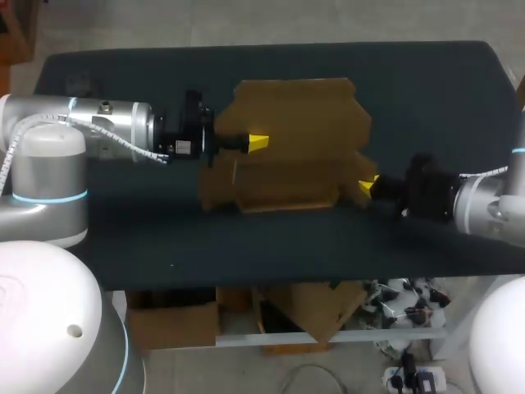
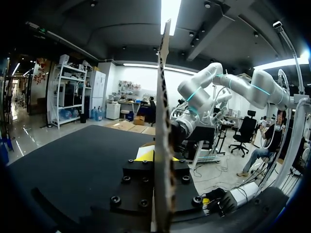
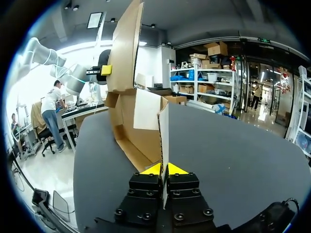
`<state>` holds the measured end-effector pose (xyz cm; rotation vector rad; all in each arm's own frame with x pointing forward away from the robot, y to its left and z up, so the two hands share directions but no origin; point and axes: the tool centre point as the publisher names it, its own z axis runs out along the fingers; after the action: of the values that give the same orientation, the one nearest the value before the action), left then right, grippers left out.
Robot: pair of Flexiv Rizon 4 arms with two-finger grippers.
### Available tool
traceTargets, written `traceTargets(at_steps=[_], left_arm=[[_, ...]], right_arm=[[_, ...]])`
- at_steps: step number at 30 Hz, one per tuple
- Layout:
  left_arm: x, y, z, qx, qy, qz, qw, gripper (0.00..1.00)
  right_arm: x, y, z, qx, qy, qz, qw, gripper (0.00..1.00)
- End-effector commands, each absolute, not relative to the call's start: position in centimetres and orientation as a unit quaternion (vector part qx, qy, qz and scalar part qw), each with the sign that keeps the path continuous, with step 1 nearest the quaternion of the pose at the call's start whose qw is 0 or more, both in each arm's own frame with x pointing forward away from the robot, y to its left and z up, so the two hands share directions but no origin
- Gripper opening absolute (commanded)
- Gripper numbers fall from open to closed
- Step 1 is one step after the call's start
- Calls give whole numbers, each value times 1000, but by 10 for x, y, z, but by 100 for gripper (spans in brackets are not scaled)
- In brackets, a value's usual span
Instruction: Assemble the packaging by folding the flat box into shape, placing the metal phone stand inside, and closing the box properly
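Gripping box (image 1: 299,115), left fingers (image 1: 258,142) on panel, right fingers (image 1: 369,186) on flap

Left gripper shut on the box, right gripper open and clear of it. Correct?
No. The right gripper is shut on the box too, pinching the edge of a flap; the right wrist view shows it. The left gripper is shut on the box, as stated.
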<state>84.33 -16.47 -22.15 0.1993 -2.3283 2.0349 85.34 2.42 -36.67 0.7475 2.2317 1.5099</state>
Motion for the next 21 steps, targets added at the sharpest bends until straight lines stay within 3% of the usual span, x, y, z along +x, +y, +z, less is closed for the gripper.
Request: traceTargets(at_steps=[1, 3, 6, 10, 14, 21], left_arm=[[843, -164, -225, 64, -751, 656, 22, 0], [843, -164, -225, 64, -751, 656, 22, 0], [843, -164, -225, 64, -751, 656, 22, 0], [843, -164, -225, 64, -751, 656, 22, 0], [843, -164, -225, 64, -751, 656, 22, 0], [843, -164, -225, 64, -751, 656, 22, 0]], right_arm=[[846, 30, -368, 269, 782, 531, 185, 17], [844, 31, -368, 272, 781, 530, 187, 20], [841, 32, -368, 273, 780, 531, 188, 38], [838, 36, -367, 273, 779, 533, 188, 55], [834, 41, -366, 268, 780, 534, 188, 62], [822, 55, -365, 257, 782, 537, 184, 62]])
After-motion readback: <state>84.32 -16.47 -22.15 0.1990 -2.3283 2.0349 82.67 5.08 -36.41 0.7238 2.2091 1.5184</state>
